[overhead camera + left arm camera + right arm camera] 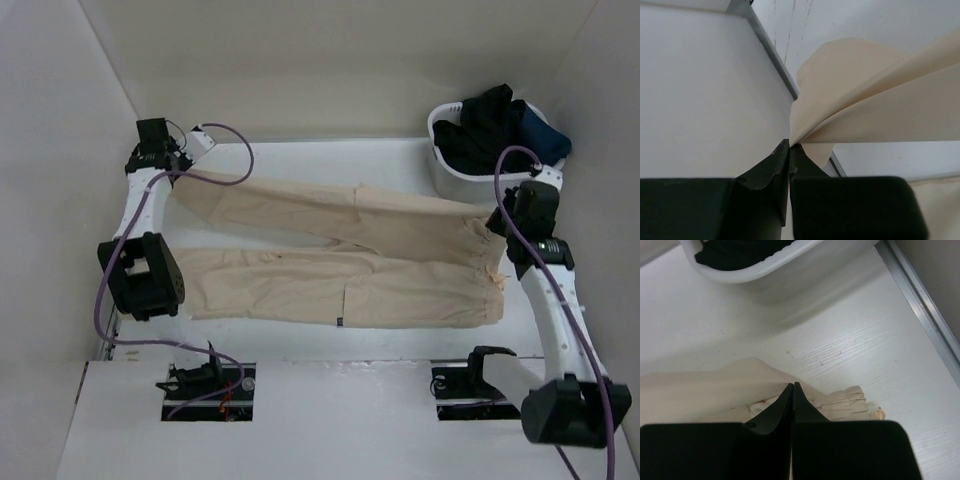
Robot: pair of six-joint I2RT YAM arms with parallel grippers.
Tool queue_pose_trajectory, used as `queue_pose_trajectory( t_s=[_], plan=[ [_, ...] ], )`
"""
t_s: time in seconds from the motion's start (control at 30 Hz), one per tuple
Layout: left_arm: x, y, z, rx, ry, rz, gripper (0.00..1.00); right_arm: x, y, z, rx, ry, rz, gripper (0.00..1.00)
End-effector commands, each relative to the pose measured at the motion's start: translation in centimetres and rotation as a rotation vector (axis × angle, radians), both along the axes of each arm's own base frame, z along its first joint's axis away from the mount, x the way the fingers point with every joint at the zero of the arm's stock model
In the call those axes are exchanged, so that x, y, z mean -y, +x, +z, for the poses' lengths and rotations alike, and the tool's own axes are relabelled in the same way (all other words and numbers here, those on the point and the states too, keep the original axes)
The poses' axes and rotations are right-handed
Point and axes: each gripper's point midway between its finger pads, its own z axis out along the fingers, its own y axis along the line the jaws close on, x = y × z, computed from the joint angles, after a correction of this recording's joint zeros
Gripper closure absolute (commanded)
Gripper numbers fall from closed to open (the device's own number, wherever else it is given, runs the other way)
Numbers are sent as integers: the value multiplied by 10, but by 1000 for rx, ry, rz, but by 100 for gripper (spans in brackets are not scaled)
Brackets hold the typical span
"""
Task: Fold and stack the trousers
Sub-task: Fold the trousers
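**Top external view.** The trousers (pixel 340 255) lie spread on the white table (pixel 330 160), waist to the right and both legs running left. The near leg lies flat. The far leg slants away to the table's far left corner, where the left gripper (pixel 175 168) meets its hem close to the side wall. The right gripper (pixel 498 222) sits at the far corner of the waist, just beside a white basket (pixel 450 175) holding dark clothes (pixel 495 125). A bare strip of table runs along the near side of the cloth and another along the far edge. A small dark tag (pixel 341 321) shows on the near leg's lower seam.

**Left wrist view.** The left gripper (pixel 790 147) is pinched tight on the trousers (pixel 880 100). Smooth, matte beige cloth fans outward from the fingertips in broad soft folds. A grey metal rail (pixel 772 55) borders the table beside a plain pale wall (pixel 700 100).

**Right wrist view.** The right gripper (pixel 792 386) is closed, its black fingertips meeting on a raised fold of the trousers (pixel 715 385). The gathered, ribbed waistband (pixel 842 402) lies just right of the tips. The table (pixel 865 340) shows a fine wood grain here. The rounded plastic wall of the basket (pixel 790 275) stands beyond, and a metal rail (pixel 925 310) marks the table's right edge.
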Motion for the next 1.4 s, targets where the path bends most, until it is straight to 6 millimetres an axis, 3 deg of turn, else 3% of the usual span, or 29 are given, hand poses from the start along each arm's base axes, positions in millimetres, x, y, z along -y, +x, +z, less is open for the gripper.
queue_pose_trajectory(
  t_s=[0.0,0.13,0.2,0.27,0.37,0.7,0.77,0.83,0.9,0.97,1.07,1.17,1.27,1.37],
  plan=[
    [-32,-47,76,143,97,70,100,11,-45,-6,-27,-16,-113,100],
    [-54,-113,47,77,102,139,100,-27,-92,-56,-145,128,-111,100],
    [-60,-142,33,52,101,164,100,-41,-111,-71,-177,181,-109,100],
    [-65,-166,24,41,101,187,100,-52,-121,-68,-155,204,-89,100],
    [-64,-196,10,8,75,212,100,-50,-130,-54,-154,191,-116,100],
    [-42,-262,-70,-168,60,213,100,-83,-166,-76,-301,223,-17,97],
    [-44,-272,-75,-197,90,217,99,-84,-180,-82,-356,215,-15,79],
    [-42,-279,-79,-233,104,206,95,-88,-192,-78,-362,242,-1,49],
    [-37,-287,-83,-280,104,188,88,-88,-204,-75,-371,278,-19,38],
    [-36,-292,-84,-311,112,180,77,-91,-213,-72,-364,353,-59,32],
    [-42,-293,-81,-320,146,185,66,-96,-211,-75,-313,531,-217,27],
    [-51,-286,-76,-291,179,197,62,-84,-189,-82,-191,670,-474,29],
    [-57,-285,-77,-292,188,202,60,-75,-162,-95,-126,674,-595,27],
    [-62,-285,-81,-299,181,218,60,-69,-146,-123,-168,658,-696,25]
  ],
)
